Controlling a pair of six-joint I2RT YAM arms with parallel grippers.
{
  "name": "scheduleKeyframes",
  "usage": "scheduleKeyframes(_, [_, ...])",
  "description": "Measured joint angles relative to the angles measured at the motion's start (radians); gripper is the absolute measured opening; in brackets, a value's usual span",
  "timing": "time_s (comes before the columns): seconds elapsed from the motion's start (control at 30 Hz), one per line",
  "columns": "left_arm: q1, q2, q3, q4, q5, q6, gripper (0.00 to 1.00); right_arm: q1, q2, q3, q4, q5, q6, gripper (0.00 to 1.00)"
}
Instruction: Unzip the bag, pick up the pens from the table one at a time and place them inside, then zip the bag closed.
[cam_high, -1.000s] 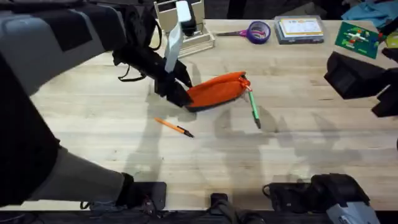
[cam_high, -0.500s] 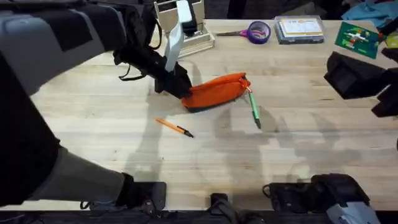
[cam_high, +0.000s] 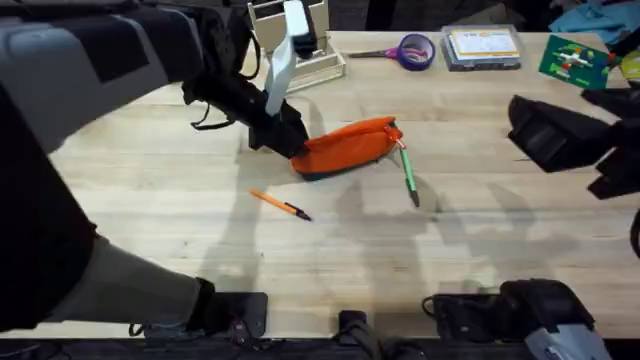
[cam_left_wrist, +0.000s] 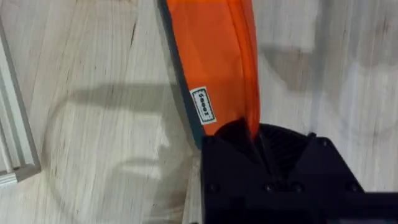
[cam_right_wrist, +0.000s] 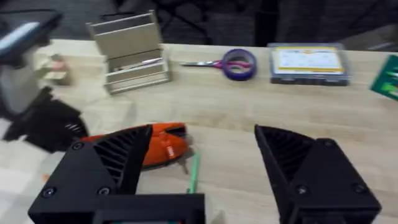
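Clamping the bag (cam_left_wrist: 214, 68) at its end, left hand (cam_left_wrist: 261, 146) closed, small white label (cam_left_wrist: 203, 105) unreadable, right hand (cam_right_wrist: 202, 165) open above surface (cam_high: 480, 240).

A robotics lab workbench is being shown, with two black robot arms mounted at the near edge of a large light wooden table (cam_high: 150, 200) and dark equipment being glimpsed in the room behind. Desk supplies are being kept along the far edge: purple-handled scissors (cam_high: 405, 50), a clear plastic box (cam_high: 482, 46), a beige slotted holder (cam_high: 300, 45) and a green card (cam_high: 572, 60), suggesting a staged stationery test setup.
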Motion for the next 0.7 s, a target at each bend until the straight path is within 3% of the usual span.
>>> scheduleKeyframes(0.33, [0.000, 0.000, 0.000, 0.000, 0.000, 0.000, 0.043, 0.000, 0.019, 0.000, -0.032, -0.164, 0.013, 0.998])
scheduleKeyframes(0.7, [0.000, 0.000, 0.000, 0.000, 0.000, 0.000, 0.043, 0.000, 0.075, 0.000, -0.087, -0.204, 0.043, 0.997])
